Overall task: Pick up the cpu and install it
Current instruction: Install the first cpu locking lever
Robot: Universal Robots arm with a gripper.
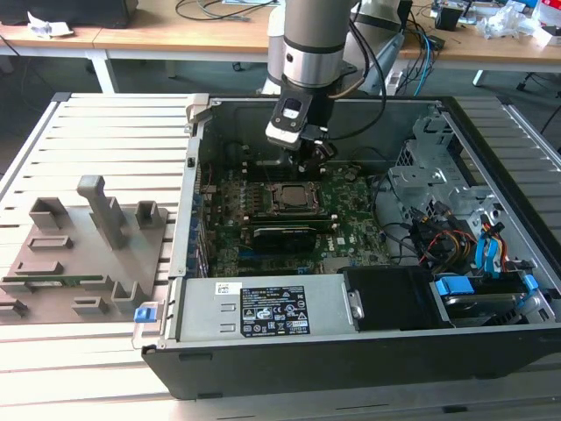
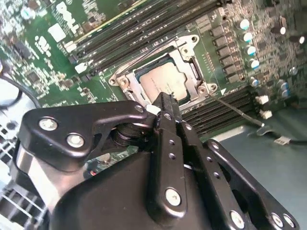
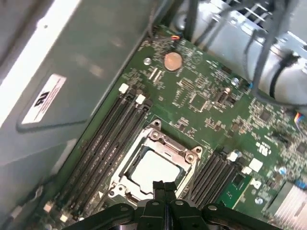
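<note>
The cpu [image 1: 289, 198] lies flat in its socket on the green motherboard inside the open computer case, its silvery top facing up. Both wrist views show the cpu [image 2: 162, 80] [image 3: 151, 168] framed by the socket's metal bracket [image 3: 177, 148]. My gripper [image 1: 308, 160] hangs just above the socket's far edge. Its black fingertips [image 2: 164, 101] are pressed together with nothing between them, and the gripper [image 3: 163, 186] is shut. A thin metal lever [image 2: 235, 109] lies beside the socket.
Memory slots [image 3: 108, 143] flank the socket on both sides. A power supply [image 1: 263, 309] sits at the case's near wall, with drive bays and cables [image 1: 456, 228] on the exterior view's right. A grey fixture with upright blocks [image 1: 88, 237] stands outside the case on that view's left.
</note>
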